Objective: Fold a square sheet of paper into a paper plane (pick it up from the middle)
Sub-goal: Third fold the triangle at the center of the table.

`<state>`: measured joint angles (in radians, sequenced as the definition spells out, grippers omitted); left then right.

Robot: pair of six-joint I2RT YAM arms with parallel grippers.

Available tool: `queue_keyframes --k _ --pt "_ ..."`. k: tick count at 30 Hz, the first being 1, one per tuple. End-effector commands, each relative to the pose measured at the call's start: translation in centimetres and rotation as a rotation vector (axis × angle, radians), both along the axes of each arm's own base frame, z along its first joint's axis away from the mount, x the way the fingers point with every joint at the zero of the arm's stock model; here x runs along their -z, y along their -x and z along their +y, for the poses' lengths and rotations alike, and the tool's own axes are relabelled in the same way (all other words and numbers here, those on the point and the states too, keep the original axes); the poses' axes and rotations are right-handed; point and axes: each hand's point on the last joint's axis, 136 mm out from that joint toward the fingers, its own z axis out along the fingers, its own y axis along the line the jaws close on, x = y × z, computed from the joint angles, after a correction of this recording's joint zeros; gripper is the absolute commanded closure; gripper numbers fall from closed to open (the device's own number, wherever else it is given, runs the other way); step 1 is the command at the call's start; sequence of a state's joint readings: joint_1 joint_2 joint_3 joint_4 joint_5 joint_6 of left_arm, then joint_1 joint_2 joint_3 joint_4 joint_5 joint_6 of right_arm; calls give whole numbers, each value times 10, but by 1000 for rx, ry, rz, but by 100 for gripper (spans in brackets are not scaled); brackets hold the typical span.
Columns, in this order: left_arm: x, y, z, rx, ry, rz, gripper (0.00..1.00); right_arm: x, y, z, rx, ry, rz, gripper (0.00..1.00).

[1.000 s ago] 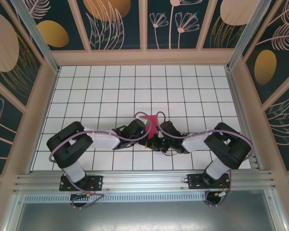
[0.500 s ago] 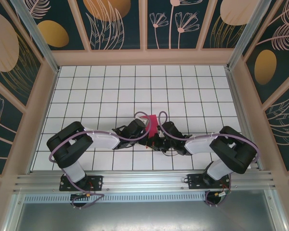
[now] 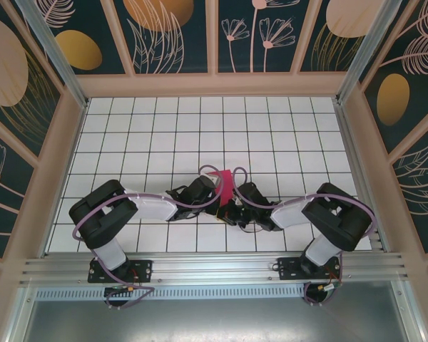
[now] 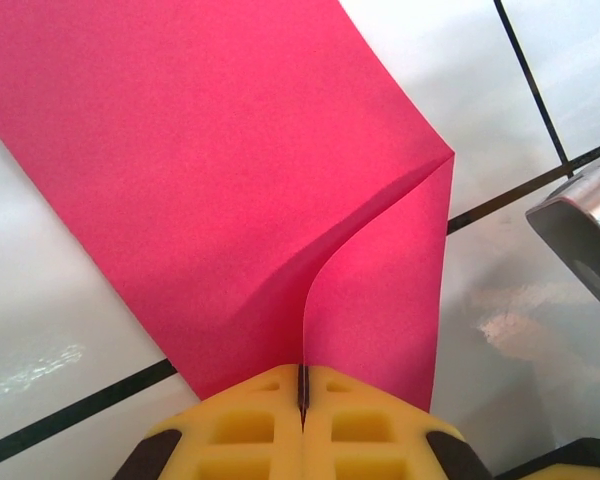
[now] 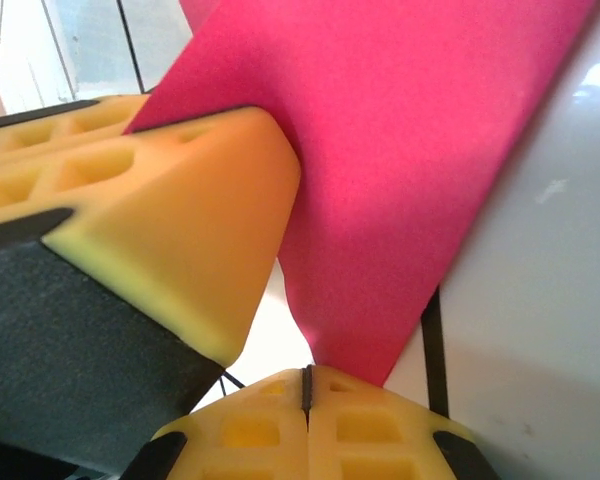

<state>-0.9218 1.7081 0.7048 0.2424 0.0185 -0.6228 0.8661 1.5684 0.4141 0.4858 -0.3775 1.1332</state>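
The square sheet of paper (image 3: 225, 182) is magenta-pink, creased and lifted off the tiled floor between my two wrists. In the left wrist view the paper (image 4: 230, 170) shows a fold line and a curled flap, and its edge runs into the seam of my left gripper (image 4: 302, 385), which is shut on it. My right gripper (image 5: 307, 385) is shut on a lower corner of the paper (image 5: 400, 150). The left gripper's yellow fingers (image 5: 180, 230) sit close on the left, also against the paper. Seen from above, the left gripper (image 3: 215, 192) and right gripper (image 3: 230, 205) almost touch.
White tiled floor (image 3: 200, 135) with black grid lines stretches behind the arms, boxed in by patterned walls (image 3: 171, 43). A metal rail (image 3: 214, 267) crosses the near edge. A shiny metal part (image 4: 585, 235) shows at the right of the left wrist view.
The right arm's elbow swung outward to the right and came back. The paper and both wrists stayed almost in place, both grips unchanged.
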Motion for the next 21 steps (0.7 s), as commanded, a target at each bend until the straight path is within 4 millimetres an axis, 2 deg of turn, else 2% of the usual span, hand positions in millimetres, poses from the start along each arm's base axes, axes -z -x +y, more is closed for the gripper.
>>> queue_keyframes --k 1,3,6,11,13,17,21 --pt "-1 4 0 0 11 11 100 2 -2 -13 15 90 -24 97" --pt "-1 4 1 2 7 10 99 -12 -8 -14 18 69 -63 97" --pt "-2 3 1 2 1 6 99 -25 -24 -26 58 64 -104 96" --pt "-1 3 2 3 -5 4 98 -34 -55 -45 99 45 -152 96" --pt "-2 2 1 3 -4 3 97 -38 -65 -44 88 23 -165 96" --pt "-3 1 0 2 -11 1 96 -38 -77 -34 55 20 -172 96" --pt "-5 -1 -1 -1 -4 0 95 -20 -88 -32 50 67 -152 97"
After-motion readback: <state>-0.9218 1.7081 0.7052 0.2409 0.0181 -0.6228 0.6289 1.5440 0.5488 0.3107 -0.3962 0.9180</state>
